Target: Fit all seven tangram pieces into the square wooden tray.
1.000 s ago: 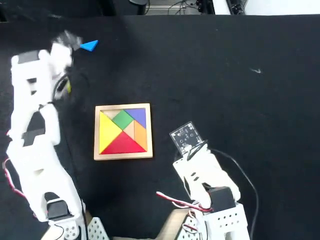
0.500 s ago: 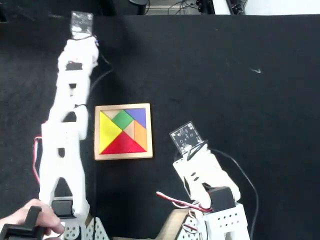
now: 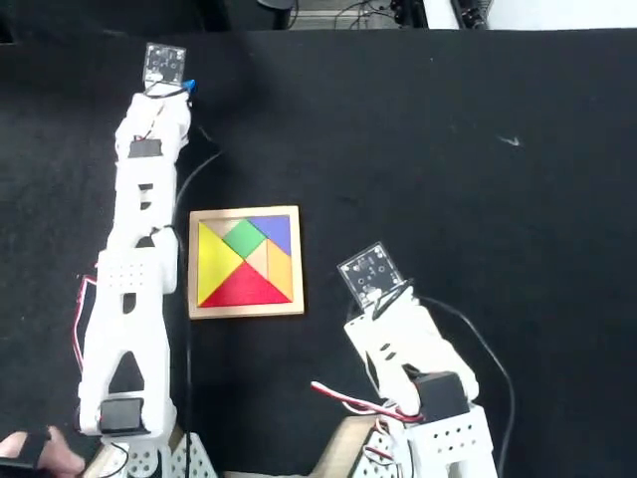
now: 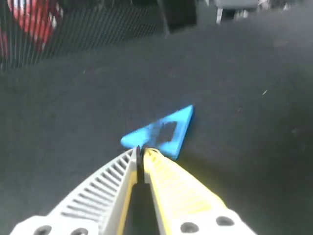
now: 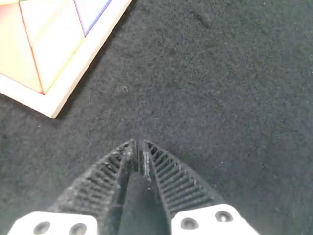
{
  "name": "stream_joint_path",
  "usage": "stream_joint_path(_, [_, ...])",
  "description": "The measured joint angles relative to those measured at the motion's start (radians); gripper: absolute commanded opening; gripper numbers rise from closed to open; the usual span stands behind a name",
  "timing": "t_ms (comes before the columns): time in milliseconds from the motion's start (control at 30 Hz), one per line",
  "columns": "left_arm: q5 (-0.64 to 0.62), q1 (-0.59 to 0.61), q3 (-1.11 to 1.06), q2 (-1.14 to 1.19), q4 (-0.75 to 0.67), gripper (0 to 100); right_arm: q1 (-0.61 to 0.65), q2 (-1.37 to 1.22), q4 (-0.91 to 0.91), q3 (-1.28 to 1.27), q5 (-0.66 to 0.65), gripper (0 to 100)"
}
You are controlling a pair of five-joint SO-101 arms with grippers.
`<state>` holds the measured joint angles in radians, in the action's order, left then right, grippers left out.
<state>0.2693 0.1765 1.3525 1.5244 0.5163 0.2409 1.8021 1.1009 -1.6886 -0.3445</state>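
Surface: covered edge to edge in black cloth, matte, with a fine nap; one pale fleck lies on it toward the far right, well apart from everything else; a small lint speck sits on the cloth in the right wrist view; a faint smudge marks the nap farther off. Beyond the far edge: dark cables trail over a lighter floor; a white panel stands at the far right corner. Left wrist view: wire mesh stands past the surface; a red object sits behind it, blurred, kind not determinable; a dark post rises just beside the mesh.
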Motion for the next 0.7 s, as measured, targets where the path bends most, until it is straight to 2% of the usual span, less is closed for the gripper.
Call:
stream_joint_path(200, [0.080, 0.015, -0.026, -0.031, 0.104, 4, 0.000, 0.000, 0.000, 0.000, 0.000, 2.1])
stream_joint_path(300, [0.089, 0.017, -0.017, -0.061, 0.236, 4, 0.000, 0.000, 0.000, 0.000, 0.000, 2.1])
stream_joint_path(400, [0.044, 0.037, 0.095, -0.103, 0.493, 4, 0.000, 0.000, 0.000, 0.000, 0.000, 2.1])
stream_joint_path(467, [0.015, 0.058, 0.195, -0.143, 0.715, 3, 0.000, 0.000, 0.000, 0.000, 0.000, 2.1])
stream_joint_path(600, [0.003, 0.089, 0.238, -0.350, 1.132, 3, 0.000, 0.000, 0.000, 0.000, 0.000, 2.1])
stream_joint_path(700, [-0.031, 0.158, 0.233, -0.542, 1.215, 3, 0.000, 0.000, 0.000, 0.000, 0.000, 2.1])
